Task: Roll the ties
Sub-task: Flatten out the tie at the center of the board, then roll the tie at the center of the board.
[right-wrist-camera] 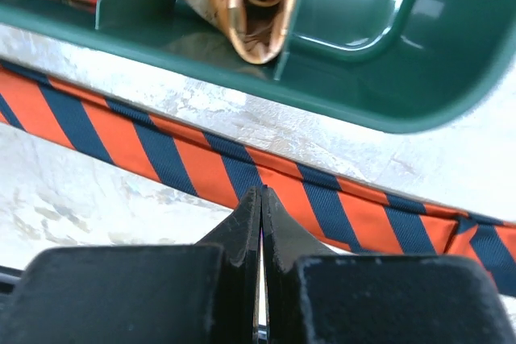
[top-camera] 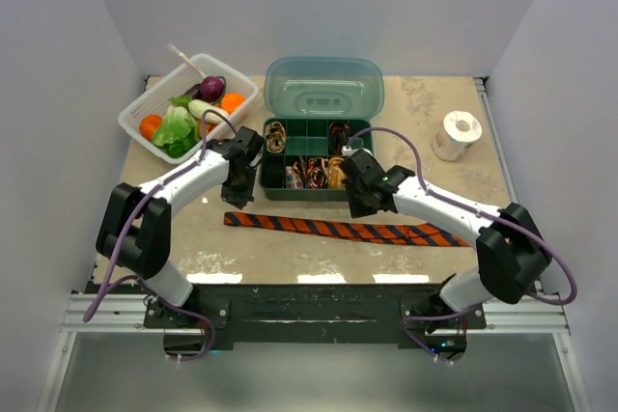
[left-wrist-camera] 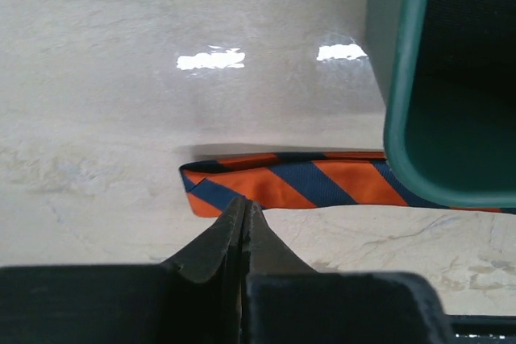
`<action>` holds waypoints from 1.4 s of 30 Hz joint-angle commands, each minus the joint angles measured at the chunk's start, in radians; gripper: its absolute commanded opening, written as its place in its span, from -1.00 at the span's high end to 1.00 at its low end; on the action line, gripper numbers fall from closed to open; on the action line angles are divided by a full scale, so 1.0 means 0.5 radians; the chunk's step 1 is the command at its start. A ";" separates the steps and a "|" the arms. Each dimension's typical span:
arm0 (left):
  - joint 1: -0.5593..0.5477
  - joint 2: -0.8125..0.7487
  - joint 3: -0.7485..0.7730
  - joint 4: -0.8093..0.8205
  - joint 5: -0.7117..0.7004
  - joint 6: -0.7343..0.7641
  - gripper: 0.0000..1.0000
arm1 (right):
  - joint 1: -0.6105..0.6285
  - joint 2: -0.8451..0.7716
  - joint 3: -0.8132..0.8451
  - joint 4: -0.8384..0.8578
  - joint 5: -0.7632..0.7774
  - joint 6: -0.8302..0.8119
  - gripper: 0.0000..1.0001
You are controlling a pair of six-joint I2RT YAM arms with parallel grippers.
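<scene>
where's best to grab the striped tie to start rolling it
I'd take the tie by its narrow end near the left arm, coming straight down with jaws across its width. It lies flat and straight on the table, and that end sits clear of the box.

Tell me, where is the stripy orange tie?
In the top view, the orange striped tie lies flat on the table, stretched left to right just in front of the green box, on its near side.

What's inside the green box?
Rolled ties fill several compartments of the green box; the back middle ones look empty. From above, the right arm hides its near right corner.
</scene>
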 commanded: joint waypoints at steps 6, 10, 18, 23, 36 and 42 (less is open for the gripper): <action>-0.013 0.078 -0.191 0.276 0.157 -0.081 1.00 | -0.376 -0.232 -0.255 -0.005 -0.047 0.255 1.00; -0.013 0.127 -0.240 0.267 0.081 -0.118 1.00 | -0.471 -0.291 -0.302 -0.076 0.010 0.274 1.00; -0.013 0.152 -0.360 0.248 -0.002 -0.173 1.00 | -0.493 -0.318 -0.455 -0.113 0.038 0.405 1.00; -0.013 0.133 -0.403 0.251 0.007 -0.182 1.00 | -0.493 -0.294 -0.440 -0.128 0.054 0.384 1.00; -0.010 -0.179 -0.081 0.196 -0.011 -0.109 0.67 | -0.346 -0.214 -0.229 -0.208 0.176 0.240 1.00; 0.006 -0.339 0.008 0.272 0.053 -0.056 0.33 | -0.042 -0.018 -0.032 -0.156 0.155 0.219 1.00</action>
